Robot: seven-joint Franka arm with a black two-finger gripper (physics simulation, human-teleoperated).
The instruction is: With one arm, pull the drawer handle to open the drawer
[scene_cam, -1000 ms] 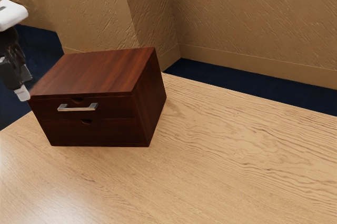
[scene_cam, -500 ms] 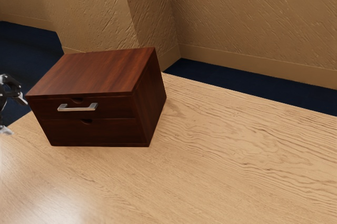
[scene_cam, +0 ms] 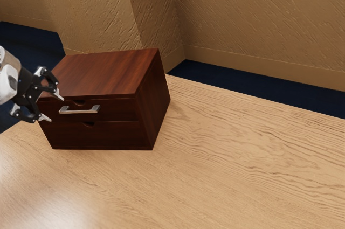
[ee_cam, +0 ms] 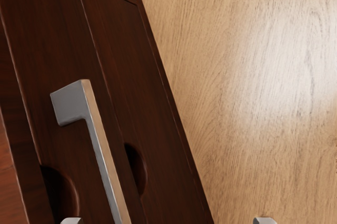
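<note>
Two black fingers of the gripper (scene_cam: 51, 108) are standing wide apart, holding nothing. Silver bar handle (scene_cam: 79, 109) of the shut upper drawer (scene_cam: 116, 109) is sitting just ahead of the gripper. Judgement: one finger should go above the bar and one below, closing before the arm pulls straight back. Dark reddish-brown wooden cabinet (scene_cam: 102, 73) is resting on the light wooden table (scene_cam: 226, 159); nothing appears to be blocking the approach.

The cabinet (scene_cam: 108, 73) stands on the table (scene_cam: 226, 164), toward the exterior view's left; the handle (scene_cam: 79, 110) sits on the upper drawer (scene_cam: 116, 109), above the lower drawer (scene_cam: 110, 133); the gripper (scene_cam: 52, 109) hangs just beside the handle's left end.
</note>
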